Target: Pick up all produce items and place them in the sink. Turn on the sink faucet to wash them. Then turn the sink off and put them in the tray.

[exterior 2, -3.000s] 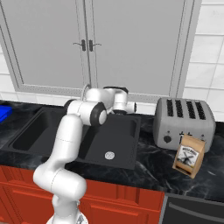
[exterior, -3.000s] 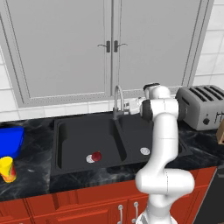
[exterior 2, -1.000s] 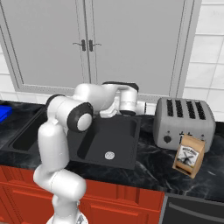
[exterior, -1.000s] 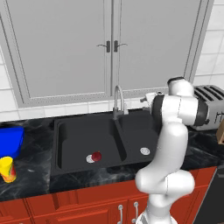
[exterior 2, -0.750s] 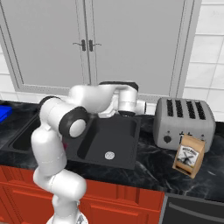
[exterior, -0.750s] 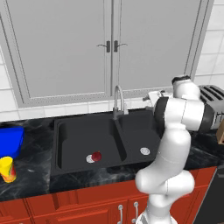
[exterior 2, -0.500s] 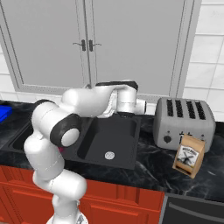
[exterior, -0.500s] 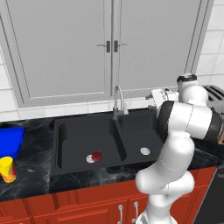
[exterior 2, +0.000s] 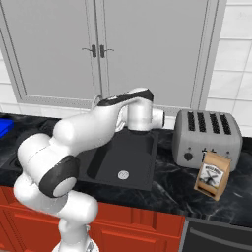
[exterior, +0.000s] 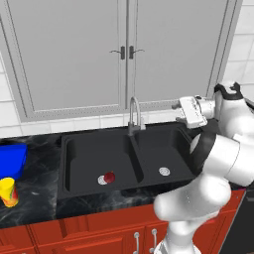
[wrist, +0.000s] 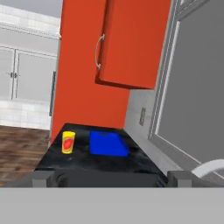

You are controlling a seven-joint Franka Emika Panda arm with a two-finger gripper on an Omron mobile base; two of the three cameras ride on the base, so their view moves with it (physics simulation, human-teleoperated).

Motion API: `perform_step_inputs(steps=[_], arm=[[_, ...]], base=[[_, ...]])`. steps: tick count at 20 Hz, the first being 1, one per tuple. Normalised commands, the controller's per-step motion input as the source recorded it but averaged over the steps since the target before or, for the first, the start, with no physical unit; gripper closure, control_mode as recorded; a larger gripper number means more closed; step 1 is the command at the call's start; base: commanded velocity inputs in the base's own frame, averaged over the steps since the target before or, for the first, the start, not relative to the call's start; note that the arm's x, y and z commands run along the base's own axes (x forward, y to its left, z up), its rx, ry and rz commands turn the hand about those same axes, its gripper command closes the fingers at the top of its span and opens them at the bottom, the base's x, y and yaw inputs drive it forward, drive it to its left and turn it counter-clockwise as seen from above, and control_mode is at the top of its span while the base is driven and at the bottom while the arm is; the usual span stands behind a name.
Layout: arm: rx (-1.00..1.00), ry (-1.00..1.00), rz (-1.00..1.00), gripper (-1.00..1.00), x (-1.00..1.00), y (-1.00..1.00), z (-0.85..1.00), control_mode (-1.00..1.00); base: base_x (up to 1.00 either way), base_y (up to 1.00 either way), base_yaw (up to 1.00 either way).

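Note:
One produce item, a small dark-red fruit [exterior: 109,177], lies in the left basin of the black sink [exterior: 149,149] beside the round drain. The grey gooseneck faucet [exterior: 133,113] stands behind the central divider, and its spout [wrist: 211,167] arcs at the lower right of the hand view. My gripper [exterior: 177,106] hangs above the back of the right basin, right of the faucet, pointing left. Its fingers [wrist: 43,177] stand wide apart with nothing between them, so it is open [wrist: 111,178]. The blue tray [exterior: 12,158] [wrist: 108,143] sits on the counter far left.
A yellow cup with a red band [exterior: 7,191] [wrist: 68,142] stands in front of the tray. A silver toaster [exterior 2: 206,133] and a coffee bag [exterior 2: 212,177] are on the counter right of the sink. Grey cabinet doors rise behind the faucet.
The arm's elbow has swung to the right and the hand has shifted slightly right, away from the faucet. The jaws stayed open. The fruit has not moved.

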Motion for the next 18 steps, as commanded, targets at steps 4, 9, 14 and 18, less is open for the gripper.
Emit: perform_step_inputs(steps=[4,9,14,18], arm=[[0.00,0.00,-0.02,-1.00,-0.57,0.21,0.43,-1.00],[0.00,0.01,-0.04,-1.00,-0.53,0.33,0.39,-1.00],[0.00,0.05,-0.06,-1.00,-0.47,0.39,0.28,-1.00],[-0.03,0.12,-0.09,-1.00,-0.31,0.53,0.11,-1.00]], base=[[0.00,0.00,0.00],[0.00,0.00,0.00],[0.00,0.00,0.00],[0.00,0.00,0.00]])
